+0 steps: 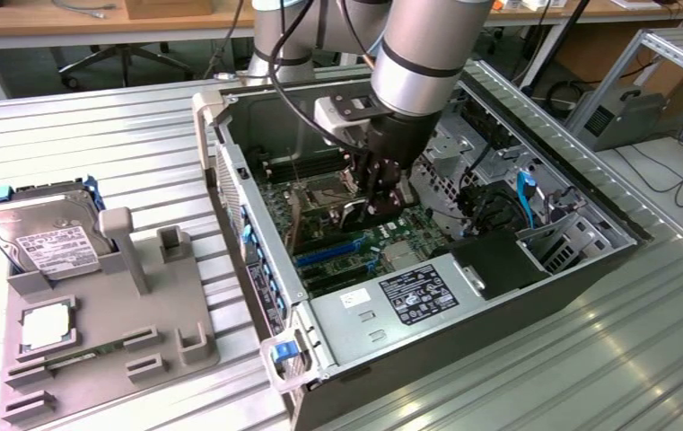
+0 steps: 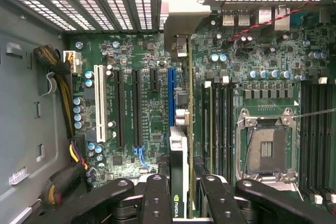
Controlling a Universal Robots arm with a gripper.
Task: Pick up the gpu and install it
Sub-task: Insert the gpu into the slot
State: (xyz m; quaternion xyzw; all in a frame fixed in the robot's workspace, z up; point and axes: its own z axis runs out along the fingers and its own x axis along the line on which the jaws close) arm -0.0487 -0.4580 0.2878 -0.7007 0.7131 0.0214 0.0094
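My gripper (image 1: 380, 202) is deep inside the open computer case (image 1: 231, 184), just above the motherboard. It is shut on the gpu (image 2: 179, 163), a thin card seen edge-on between the black fingers (image 2: 156, 198), with a green logo near the grip. The card stands on edge along the blue expansion slot (image 2: 171, 95), and its silvery bracket (image 2: 181, 22) reaches the rear slot openings of the case. From the exterior view the gpu (image 1: 351, 215) shows as a dark sliver below the wrist. I cannot tell whether the card's edge sits in the slot.
Beside the blue slot lie black slots and a white slot (image 2: 98, 103). The CPU socket (image 2: 268, 150) and memory slots lie on the card's other side. A grey fixture (image 1: 137, 332) at the exterior view's left holds a hard drive (image 1: 36, 235) and a processor (image 1: 46, 325).
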